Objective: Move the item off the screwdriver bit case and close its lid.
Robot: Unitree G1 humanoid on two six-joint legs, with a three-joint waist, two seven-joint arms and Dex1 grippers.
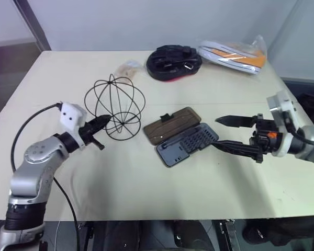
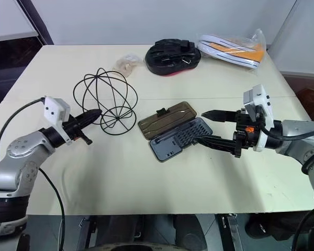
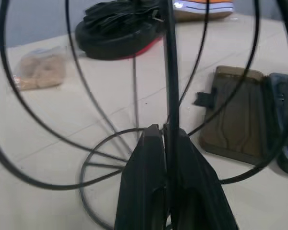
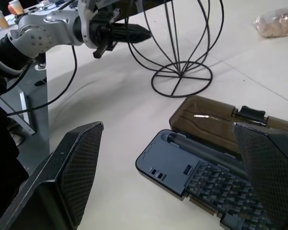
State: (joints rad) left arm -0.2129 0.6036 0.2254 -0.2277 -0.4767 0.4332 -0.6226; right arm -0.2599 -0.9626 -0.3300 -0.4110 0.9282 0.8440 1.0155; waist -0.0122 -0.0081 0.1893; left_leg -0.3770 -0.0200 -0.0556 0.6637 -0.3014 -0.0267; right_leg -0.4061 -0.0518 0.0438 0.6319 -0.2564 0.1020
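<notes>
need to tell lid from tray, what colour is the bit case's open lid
Translucent smoky brown, with a small black latch tab; the lid shows best in the right wrist view.

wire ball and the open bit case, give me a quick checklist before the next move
1. Left gripper shut on a hoop of the wire ball: ok, the left wrist view shows the wire pinched between the fingers.
2. Wire ball off the screwdriver bit case: ok, its base ring stands on the table beside the case.
3. Lid closed: not ok, it lies flat open next to the grey tray.
4. Right gripper open and free: ok, its fingers are spread near the tray's end.
5. Path over the lid free of the ball's hoops: ok.
6. Latch tab intact: ok.
</notes>
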